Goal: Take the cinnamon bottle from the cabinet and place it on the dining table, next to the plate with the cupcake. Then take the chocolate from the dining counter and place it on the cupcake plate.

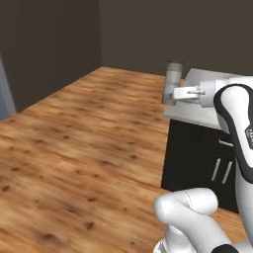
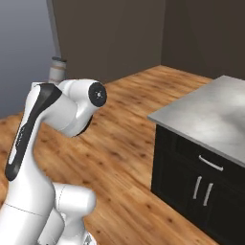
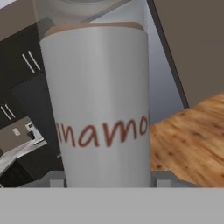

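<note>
Dark walls, wood floor [image 1: 84, 148]. My gripper [image 1: 174, 94] clamped on cinnamon bottle [image 1: 173, 79], nearly upright, carried off any surface near marbled counter [image 2: 210, 115] corner.

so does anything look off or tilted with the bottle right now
It leans a little. The cinnamon bottle sits nearly upright between the fingers of the gripper, carried in the air near the marbled counter, cap on, no spill or damage visible. The label's lettering slopes up to the right in the hand view.
</note>
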